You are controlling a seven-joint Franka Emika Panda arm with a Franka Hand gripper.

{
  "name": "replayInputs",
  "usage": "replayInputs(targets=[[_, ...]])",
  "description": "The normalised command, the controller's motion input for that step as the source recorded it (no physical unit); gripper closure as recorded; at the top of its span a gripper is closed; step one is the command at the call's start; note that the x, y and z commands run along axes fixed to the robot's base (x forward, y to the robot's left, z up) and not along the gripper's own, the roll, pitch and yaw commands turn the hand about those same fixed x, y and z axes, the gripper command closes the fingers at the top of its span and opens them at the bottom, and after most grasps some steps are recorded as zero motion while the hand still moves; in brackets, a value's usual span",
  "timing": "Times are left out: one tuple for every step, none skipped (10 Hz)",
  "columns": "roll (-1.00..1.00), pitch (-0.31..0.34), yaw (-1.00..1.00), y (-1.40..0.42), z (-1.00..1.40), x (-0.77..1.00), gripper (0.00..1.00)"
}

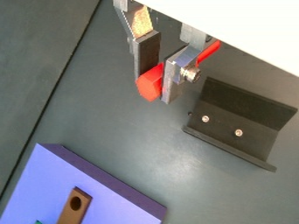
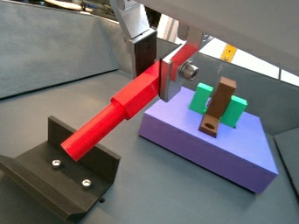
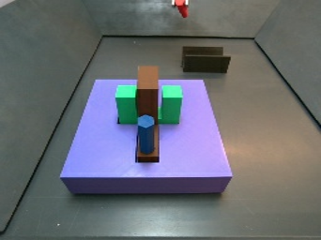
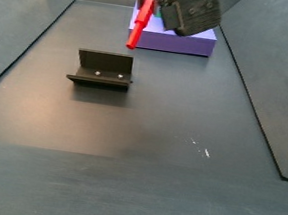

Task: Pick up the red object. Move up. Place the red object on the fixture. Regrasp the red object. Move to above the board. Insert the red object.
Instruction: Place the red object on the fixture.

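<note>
Red object [image 2: 114,114] clamped near one end between my gripper [image 2: 160,63] fingers, up in the air.

Its long axis slants down and away from my fingers [image 1: 179,77], free end pointing toward the fixture [image 2: 65,175] below, not touching it in a side view [image 4: 141,23]. My fingers press on both its sides in both wrist views. Beside me lies the purple board [image 2: 216,150] with its green blocks [image 2: 219,101] and brown block [image 2: 219,109]; the blue peg [image 3: 145,134] stands on it.
</note>
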Motion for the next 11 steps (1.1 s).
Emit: replayInputs(targets=[[-0.09,0.246,0.00,-0.16,-0.22,1.00,1.00],[-0.09,0.254,0.05,-0.09,-0.27,1.00,1.00],[-0.20,0.180,0.09,-0.06,-0.42,1.00,1.00],[-0.22,0.151,0.12,0.00,-0.48,1.00,1.00],[-0.25,0.103,0.15,0.00,-0.55,0.98,1.00],[-0.18,0.117,0.15,0.00,-0.46,1.00,1.00],[0.00,0.189,0.09,-0.02,-0.31,1.00,1.00],[0.00,0.117,0.05,0.00,-0.04,0.37,1.00],[-0.05,0.000,0.00,0.00,-0.02,0.00,1.00],[-0.14,0.000,0.00,0.00,-0.24,0.41,1.00],[-0.24,0.000,0.00,0.00,-0.35,0.56,1.00]])
